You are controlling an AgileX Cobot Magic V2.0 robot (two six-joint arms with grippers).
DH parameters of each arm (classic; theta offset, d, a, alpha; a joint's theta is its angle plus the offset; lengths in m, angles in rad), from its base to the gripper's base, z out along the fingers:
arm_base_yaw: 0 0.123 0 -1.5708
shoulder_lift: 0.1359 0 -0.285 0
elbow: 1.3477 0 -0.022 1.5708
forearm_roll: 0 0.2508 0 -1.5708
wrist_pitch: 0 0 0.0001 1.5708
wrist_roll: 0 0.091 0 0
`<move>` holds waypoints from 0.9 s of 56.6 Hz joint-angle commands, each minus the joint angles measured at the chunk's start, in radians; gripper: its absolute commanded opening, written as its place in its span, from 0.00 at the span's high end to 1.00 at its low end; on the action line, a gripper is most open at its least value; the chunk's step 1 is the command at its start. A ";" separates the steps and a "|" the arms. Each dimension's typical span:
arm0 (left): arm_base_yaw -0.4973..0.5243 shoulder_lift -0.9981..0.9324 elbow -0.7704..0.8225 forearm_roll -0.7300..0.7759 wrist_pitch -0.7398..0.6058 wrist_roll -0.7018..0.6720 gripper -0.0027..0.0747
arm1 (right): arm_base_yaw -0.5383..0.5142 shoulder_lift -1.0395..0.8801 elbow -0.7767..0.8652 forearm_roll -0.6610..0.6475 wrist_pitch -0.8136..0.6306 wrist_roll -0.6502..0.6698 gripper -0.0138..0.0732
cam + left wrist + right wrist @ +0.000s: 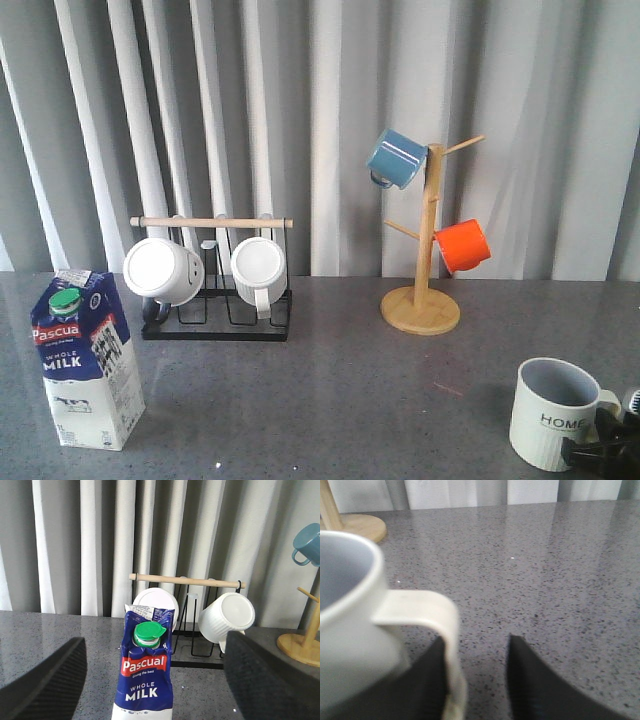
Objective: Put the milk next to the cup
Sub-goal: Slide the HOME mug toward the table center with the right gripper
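The milk carton (pixel 86 357) stands upright on the grey table (pixel 330 400), at its front left, well apart from the cup (pixel 557 413), which sits at the front right. In the left wrist view, the left gripper (pixel 152 680) is wide open, its two dark fingers (pixel 45 682) on either side of the carton without touching it. In the right wrist view, the right gripper (pixel 477 680) has its fingers around the cup's squared handle (pixel 427 615), one inside the loop; whether they clamp it cannot be told. Behind stand a black rack (pixel 215 300) with two white mugs (pixel 163 271) and a wooden mug tree (pixel 425 250) holding a blue mug (pixel 396 158) and an orange mug (pixel 464 245).
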 commanded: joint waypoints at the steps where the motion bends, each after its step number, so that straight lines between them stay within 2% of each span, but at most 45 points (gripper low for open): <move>1: -0.005 -0.008 -0.036 -0.003 -0.079 -0.004 0.28 | -0.001 -0.034 -0.023 -0.068 -0.072 0.056 0.85; 11: -0.005 -0.008 -0.036 -0.003 -0.079 -0.004 0.28 | 0.062 -0.038 -0.023 -0.087 -0.101 0.080 0.85; 22: -0.005 -0.008 -0.036 -0.003 -0.078 -0.004 0.28 | 0.217 -0.071 -0.074 -0.061 -0.077 0.077 0.84; 26: -0.005 -0.008 -0.036 -0.003 -0.078 -0.004 0.28 | 0.298 -0.074 -0.120 0.002 -0.043 0.075 0.84; 35: -0.005 -0.008 -0.036 -0.003 -0.078 -0.004 0.28 | 0.457 -0.040 -0.253 0.259 0.058 0.013 0.83; 45: -0.005 -0.008 -0.036 -0.003 -0.077 -0.004 0.28 | 0.566 0.044 -0.375 0.411 0.166 -0.213 0.83; 51: -0.005 -0.008 -0.036 -0.003 -0.077 -0.004 0.28 | 0.612 0.090 -0.411 0.490 0.173 -0.303 0.82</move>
